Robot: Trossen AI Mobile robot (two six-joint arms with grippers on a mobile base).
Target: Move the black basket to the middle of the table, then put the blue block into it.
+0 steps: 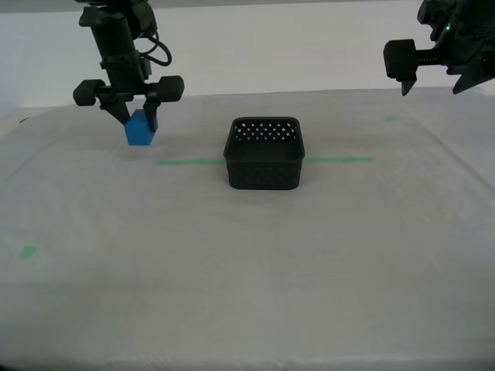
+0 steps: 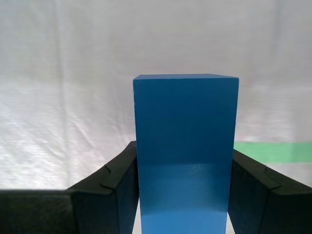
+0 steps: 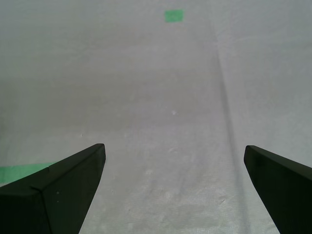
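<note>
Black basket [image 1: 264,153] sits upright around mid-table, straddling the green tape line [image 1: 189,162], which shows on either side of it. Interior looks empty; only the perforated far wall and dark floor visible inside. Nothing touching it.

Blue block [image 1: 139,128] well apart from the basket, toward the table's [image 1: 247,294] far edge on the exterior view's left. Pinched between the fingers of my second gripper [image 1: 137,116], hanging tilted, one corner down. Cannot tell from the exterior view whether that corner touches the tabletop or clears it.

Second wrist view closes the grip question: blue block [image 2: 185,151] fills the gap of my second gripper [image 2: 184,195], both pads [image 2: 122,180] pressed flat against its sides, block standing out long past the tips. Bare table [image 2: 73,97] behind, a piece of green tape [image 2: 273,151] beside one finger. Basket not in this view.

My first gripper [image 1: 433,81] held high near the table's far edge on the exterior view's right, well clear of basket and block. Exterior view shows it only side-on and partly cropped. First wrist view gives the state: my first gripper [image 3: 174,170] spread wide, nothing between its fingers [image 3: 63,185], only table [image 3: 161,87] below. Also picks up a small green mark [image 3: 174,15] and a strip of green tape [image 3: 19,171] next to one finger.
</note>
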